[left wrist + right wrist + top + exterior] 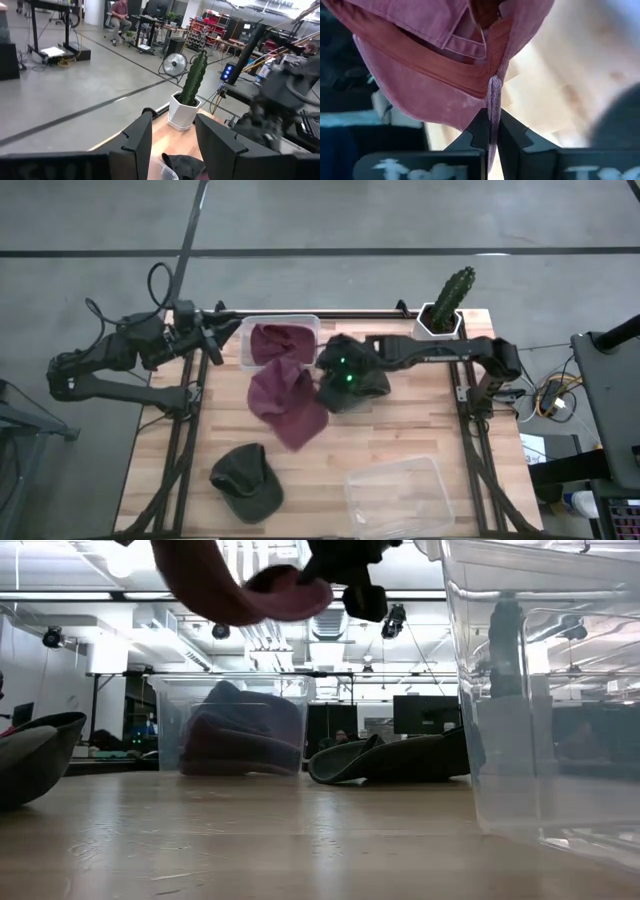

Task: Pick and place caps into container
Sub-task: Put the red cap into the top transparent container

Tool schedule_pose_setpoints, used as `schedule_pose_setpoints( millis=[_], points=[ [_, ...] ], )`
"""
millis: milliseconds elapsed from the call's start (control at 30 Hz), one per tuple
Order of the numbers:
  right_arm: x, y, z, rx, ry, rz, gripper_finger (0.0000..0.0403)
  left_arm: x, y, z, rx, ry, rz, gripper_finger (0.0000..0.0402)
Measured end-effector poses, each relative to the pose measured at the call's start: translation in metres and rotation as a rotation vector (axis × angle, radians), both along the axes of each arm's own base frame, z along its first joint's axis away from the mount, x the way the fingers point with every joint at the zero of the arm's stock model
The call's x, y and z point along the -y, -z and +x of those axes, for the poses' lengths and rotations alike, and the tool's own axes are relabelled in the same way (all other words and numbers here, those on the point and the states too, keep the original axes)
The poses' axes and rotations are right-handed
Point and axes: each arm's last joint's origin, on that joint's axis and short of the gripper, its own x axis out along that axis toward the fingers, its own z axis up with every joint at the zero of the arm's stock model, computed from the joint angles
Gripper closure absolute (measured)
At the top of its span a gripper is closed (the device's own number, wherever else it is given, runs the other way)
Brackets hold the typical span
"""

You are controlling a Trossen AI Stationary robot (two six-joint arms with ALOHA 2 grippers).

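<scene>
My right gripper (492, 131) is black and pinches a maroon cap (287, 398). Beside it lies a dark olive-grey cap (362, 375); beyond it, a clear bin (278, 340) holds another maroon cap (282, 340). The cactus (451, 295) is green, in a white pot (436, 323).

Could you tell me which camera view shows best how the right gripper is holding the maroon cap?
The right wrist view: the right gripper is shut on a fold of the maroon cap, which hangs from it. The high view shows the cap spread above the table. The low view catches only its edge. The left wrist view misses it.
</scene>
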Motion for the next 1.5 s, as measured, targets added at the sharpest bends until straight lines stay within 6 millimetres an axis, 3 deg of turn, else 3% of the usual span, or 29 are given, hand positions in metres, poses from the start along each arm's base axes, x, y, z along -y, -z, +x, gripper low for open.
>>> schedule_pose_setpoints(
  millis=[367,667,900,1067,1400,1500],
  points=[
    [0.050,-0.032,-0.015,-0.051,0.127,-0.146,0.0390,0.001,-0.002,-0.008,0.013,0.001,0.018,0.0257],
    [0.084,-0.071,-0.012,-0.070,0.060,-0.348,0.0390,0.003,-0.004,-0.014,0.032,0.073,0.027,0.0257],
    [0.107,-0.076,0.005,-0.096,-0.077,-0.488,0.0390,0.005,-0.007,-0.027,0.083,0.119,0.016,0.0257],
    [0.127,-0.058,0.017,-0.091,-0.082,-0.521,0.0390,0.006,-0.009,-0.037,0.106,0.119,0.036,0.0257],
    [0.140,-0.064,0.030,-0.029,-0.044,-0.821,0.0390,0.007,-0.011,-0.056,0.162,0.102,0.039,0.0257],
    [0.142,-0.060,0.031,-0.036,-0.061,-0.835,0.0390,0.007,-0.012,-0.057,0.174,0.099,0.038,0.0257]
  ],
)
